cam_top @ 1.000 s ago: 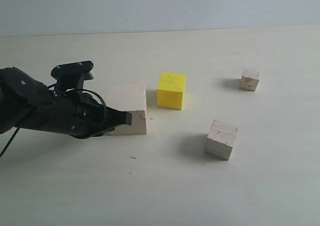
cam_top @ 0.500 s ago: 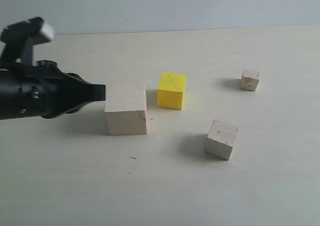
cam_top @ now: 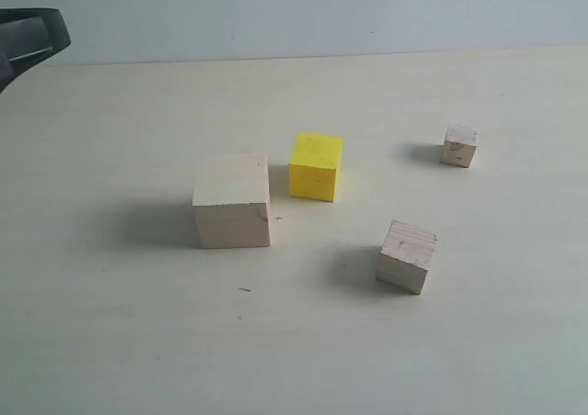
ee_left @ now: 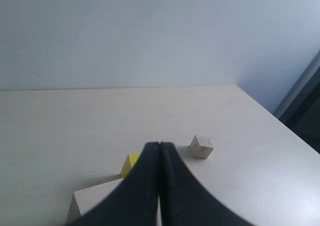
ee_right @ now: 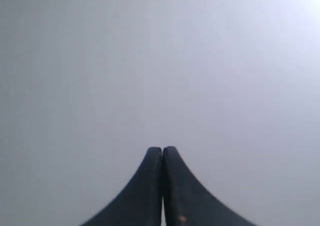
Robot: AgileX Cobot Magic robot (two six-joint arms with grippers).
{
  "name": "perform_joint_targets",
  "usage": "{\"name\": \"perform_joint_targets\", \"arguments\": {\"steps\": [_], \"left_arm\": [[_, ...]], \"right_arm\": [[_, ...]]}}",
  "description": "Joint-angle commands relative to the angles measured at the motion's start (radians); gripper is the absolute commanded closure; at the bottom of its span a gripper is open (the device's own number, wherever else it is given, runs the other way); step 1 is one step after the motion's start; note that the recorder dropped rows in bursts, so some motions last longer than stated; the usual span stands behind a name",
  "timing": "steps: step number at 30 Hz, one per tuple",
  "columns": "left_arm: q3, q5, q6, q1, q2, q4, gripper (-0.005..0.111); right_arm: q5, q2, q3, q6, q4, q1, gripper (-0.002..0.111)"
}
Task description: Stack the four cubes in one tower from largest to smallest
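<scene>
Four cubes [cam_top: 231, 213] unstacked on table [cam_top: 138, 342], left claw [ee_left: 159, 146] closed

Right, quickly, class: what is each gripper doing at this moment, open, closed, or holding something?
Left gripper: closed, jaws pressed together, holding nothing.
Right gripper: closed, jaws pressed together, holding nothing.

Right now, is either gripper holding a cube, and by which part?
Nothing is held. The left gripper and the right gripper are both shut and empty.
</scene>
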Motion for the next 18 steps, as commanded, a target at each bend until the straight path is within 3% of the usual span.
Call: {"name": "perform_joint_targets", "arguments": {"steps": [1,7,13,18], "left_arm": [[0.008,0.022,0.0,-0.005,-0.004,0.026,0.107],[0.008,0.033,0.0,-0.005,-0.004,0.026,0.107],[0.008,0.035,0.0,-0.005,-0.004,0.026,0.107],[0.008,0.033,0.011,-0.005,-0.004,0.05,0.107]], "right_arm": [[-0.112,-0.004,-0.014,0.03,0.017,0.002,0.108],[0.343,0.04,-0.207,0.116,-0.195,0.002,0.108],[0.464,0.269,-0.409,0.366,-0.409,0.022,0.108],[0.477,0.476,-0.478,0.592,-0.67,0.142,0.108]]}}
